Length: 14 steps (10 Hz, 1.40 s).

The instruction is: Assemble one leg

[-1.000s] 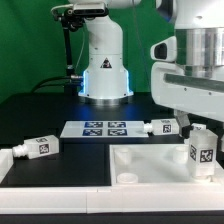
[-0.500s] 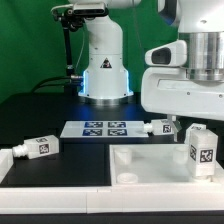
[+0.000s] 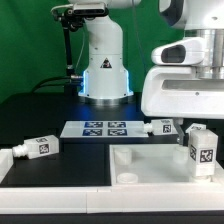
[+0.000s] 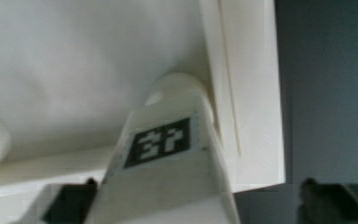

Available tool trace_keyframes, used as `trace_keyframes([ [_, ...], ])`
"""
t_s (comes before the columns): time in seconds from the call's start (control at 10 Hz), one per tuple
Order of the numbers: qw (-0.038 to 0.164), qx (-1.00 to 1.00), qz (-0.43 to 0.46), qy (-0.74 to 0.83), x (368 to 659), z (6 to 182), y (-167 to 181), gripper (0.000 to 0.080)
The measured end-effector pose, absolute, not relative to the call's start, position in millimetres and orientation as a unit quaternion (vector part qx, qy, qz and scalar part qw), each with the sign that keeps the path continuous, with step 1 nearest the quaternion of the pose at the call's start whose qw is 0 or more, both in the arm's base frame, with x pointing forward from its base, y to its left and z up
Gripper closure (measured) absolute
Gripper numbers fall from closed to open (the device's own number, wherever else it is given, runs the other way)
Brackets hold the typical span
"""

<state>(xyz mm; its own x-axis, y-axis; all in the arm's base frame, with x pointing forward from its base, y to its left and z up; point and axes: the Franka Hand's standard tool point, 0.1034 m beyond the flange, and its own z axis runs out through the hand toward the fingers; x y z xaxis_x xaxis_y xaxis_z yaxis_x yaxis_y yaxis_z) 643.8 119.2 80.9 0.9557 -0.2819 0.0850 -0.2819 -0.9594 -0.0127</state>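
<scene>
I'm seeing the leg (image 4: pixel 172 150) standing in the frame's corner in the wrist view, between the fingertips, which are standing wide apart, gripping nothing. The gripper (image 4: pixel 194 200) is hanging just above it. Risk I'm watching: closing off-centre, pad catching the frame's wall, leg skidding out.

My wrist housing (image 3: pixel 188 88) has turned in the exterior view over the last second, with the tagged leg (image 3: pixel 201 148) still standing at the frame's (image 3: pixel 150 160) three o'clock side. That leg stayed put.
</scene>
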Motion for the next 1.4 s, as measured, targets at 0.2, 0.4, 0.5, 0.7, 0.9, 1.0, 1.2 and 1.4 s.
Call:
trace_keyframes([
  [0.2,0.001,-0.974,-0.041,0.225,642.9,80.0,116.6,0.0509],
  [0.4,0.0,-0.934,-0.032,0.356,640.3,79.0,115.6,0.0509],
  [0.5,0.005,-0.906,-0.029,0.423,640.2,78.6,115.6,0.0509],
  [0.7,0.029,-0.823,-0.019,0.567,640.9,77.8,114.2,0.0509],
  [0.9,0.052,-0.757,-0.002,0.651,641.5,77.3,110.8,0.0509],
  [1.0,0.051,-0.749,-0.001,0.66,641.1,77.1,111.5,0.0509],
  [1.2,0.05,-0.765,-0.002,0.642,640.9,76.7,111.5,0.0407],
  [1.4,0.046,-0.879,-0.016,0.475,641.6,76.7,112.9,0.0183],
])
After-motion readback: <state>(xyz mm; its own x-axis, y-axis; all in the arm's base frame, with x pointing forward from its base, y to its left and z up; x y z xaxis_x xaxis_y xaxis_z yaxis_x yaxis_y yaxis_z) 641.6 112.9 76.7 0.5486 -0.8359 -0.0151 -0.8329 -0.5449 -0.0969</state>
